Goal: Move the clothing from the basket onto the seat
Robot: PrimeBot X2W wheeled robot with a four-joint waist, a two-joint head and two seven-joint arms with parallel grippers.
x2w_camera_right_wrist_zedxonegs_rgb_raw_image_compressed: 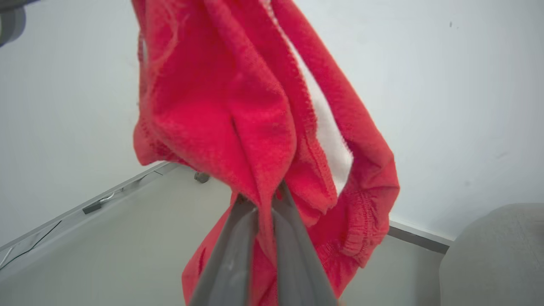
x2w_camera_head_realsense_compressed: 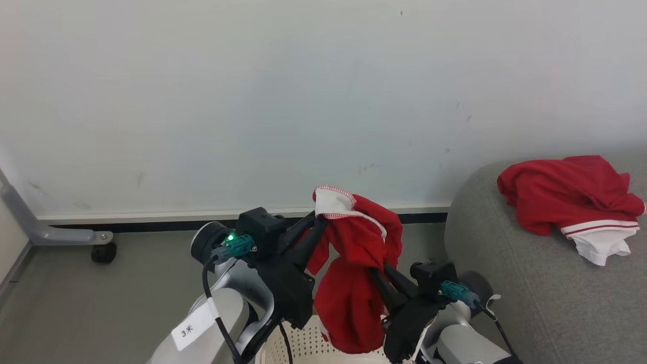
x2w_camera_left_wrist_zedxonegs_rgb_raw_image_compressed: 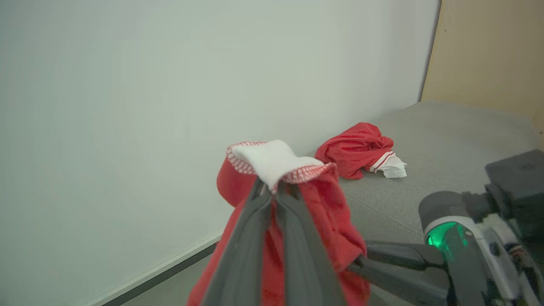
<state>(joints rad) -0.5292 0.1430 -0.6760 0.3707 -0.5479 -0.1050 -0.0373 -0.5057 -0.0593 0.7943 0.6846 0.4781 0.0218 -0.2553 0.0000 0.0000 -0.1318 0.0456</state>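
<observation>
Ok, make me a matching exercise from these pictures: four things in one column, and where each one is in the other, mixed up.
Things:
1. hanging garment
2. crumpled garment
3. basket
4. black caster

Places:
A. on the floor, far left
B. on the grey sofa
C. at the head view's bottom edge
D. pinched by the left gripper and the right gripper

Pairs: 1-D, 2-B, 3-C, 4-A

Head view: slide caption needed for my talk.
Left end effector and right end effector hold a red garment above the basket; another garment lies on the sofa.
</observation>
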